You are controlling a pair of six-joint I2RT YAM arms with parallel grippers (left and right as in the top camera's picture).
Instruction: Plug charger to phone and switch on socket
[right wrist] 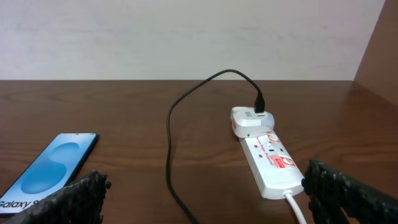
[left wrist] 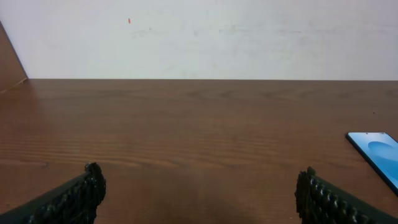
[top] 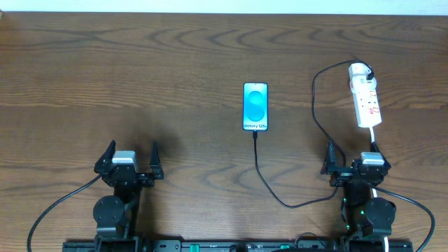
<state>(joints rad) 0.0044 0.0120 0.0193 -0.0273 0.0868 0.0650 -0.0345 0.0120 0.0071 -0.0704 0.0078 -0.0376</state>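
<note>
The phone (top: 255,106) lies face up mid-table with its blue-and-cyan screen lit; it also shows in the left wrist view (left wrist: 376,151) and the right wrist view (right wrist: 53,169). The black charger cable (top: 280,199) runs from the phone's near end, loops past my right arm and up to a white adapter on the socket (top: 365,96), a white power strip with red marks (right wrist: 270,158). The cable crosses the right wrist view (right wrist: 169,140). My left gripper (top: 130,161) is open and empty near the front left. My right gripper (top: 353,159) is open and empty, just in front of the socket.
The strip's white cord (top: 374,140) runs toward my right arm, and shows in the right wrist view (right wrist: 297,208). A white wall (left wrist: 199,37) backs the brown wooden table (top: 140,70).
</note>
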